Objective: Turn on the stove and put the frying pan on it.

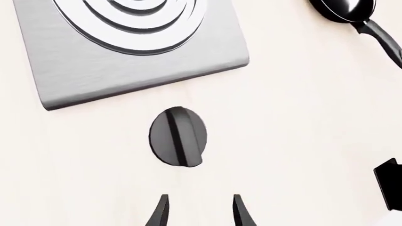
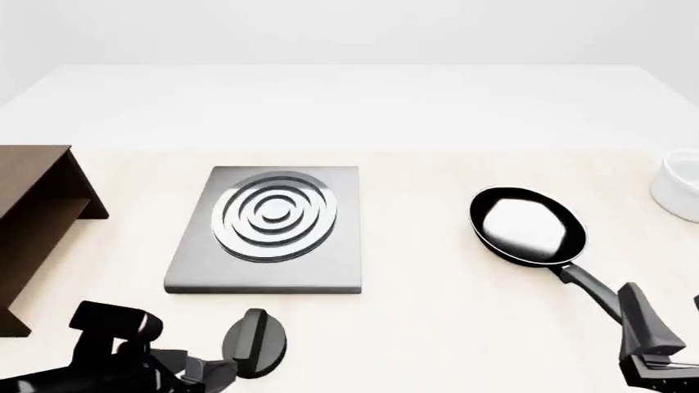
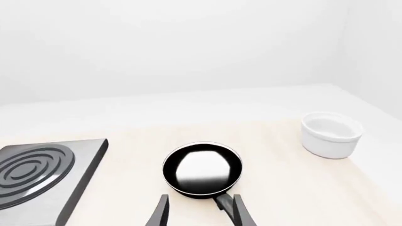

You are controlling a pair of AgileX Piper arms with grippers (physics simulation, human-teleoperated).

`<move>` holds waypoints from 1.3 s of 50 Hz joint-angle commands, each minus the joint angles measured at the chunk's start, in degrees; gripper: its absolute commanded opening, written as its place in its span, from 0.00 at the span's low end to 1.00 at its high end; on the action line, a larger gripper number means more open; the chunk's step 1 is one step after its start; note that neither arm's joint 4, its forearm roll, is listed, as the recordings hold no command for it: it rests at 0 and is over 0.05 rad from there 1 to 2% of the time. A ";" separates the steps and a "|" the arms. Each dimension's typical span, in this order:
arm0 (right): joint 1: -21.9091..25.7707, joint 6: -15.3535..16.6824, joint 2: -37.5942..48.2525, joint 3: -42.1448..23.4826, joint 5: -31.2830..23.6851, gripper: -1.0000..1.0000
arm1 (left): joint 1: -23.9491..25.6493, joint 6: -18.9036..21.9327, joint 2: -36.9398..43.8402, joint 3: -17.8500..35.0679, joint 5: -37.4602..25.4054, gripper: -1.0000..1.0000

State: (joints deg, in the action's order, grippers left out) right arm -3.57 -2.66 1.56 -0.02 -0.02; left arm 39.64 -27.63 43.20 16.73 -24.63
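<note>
**A:** Your left gripper point(image 1: 197, 212) is down low over the table point(image 2: 437, 327), fingers spread apart with nothing between them. The stove knob point(image 1: 178, 137) sits just ahead of the fingertips, in line with the gap, not touching either finger.

**B:** And the ridge on that knob?

**A:** It runs roughly along the line of your reach, a little tilted. Beyond the knob, further out from your left gripper, lies the stove point(image 1: 125, 61), flat on the table, its silver rings bare. Knob and slab are near each other but apart.

**B:** What about the right side?

**A:** Your right gripper point(image 3: 199, 212) is also released, fingers parted. The frying pan point(image 3: 202, 169) lies straight ahead of it, upright on the table with its pale glossy inside facing up. The handle point(image 3: 221, 201) points back toward you and runs in beside the right-hand finger; I cannot tell whether it touches it.

**B:** So the pan is not on the burner?

**A:** No. From the front, the pan rests on the table well apart from the stove, off toward your right arm's side, and the right gripper point(image 2: 644, 344) stands at the handle's near end.

**B:** Anything else around?

**A:** A white bowl point(image 3: 331, 134) beyond the pan and outward of your right gripper, and a brown wooden cabinet point(image 2: 33, 221) out past your left gripper point(image 2: 218, 370), on its outer side.
</note>
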 commanded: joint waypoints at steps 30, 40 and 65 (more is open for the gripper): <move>0.15 0.06 -0.40 0.00 -0.26 1.00 | -2.52 1.36 16.29 -4.36 17.03 1.00; 0.23 0.11 -0.13 0.00 -0.09 1.00 | -3.14 3.26 19.67 -3.03 18.59 1.00; 0.30 -0.14 0.28 0.00 0.26 1.00 | -1.33 3.56 25.23 -1.37 22.21 1.00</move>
State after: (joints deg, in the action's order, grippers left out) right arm -3.30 -2.75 1.67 -0.02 0.10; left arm 37.77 -24.22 66.37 14.77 -3.76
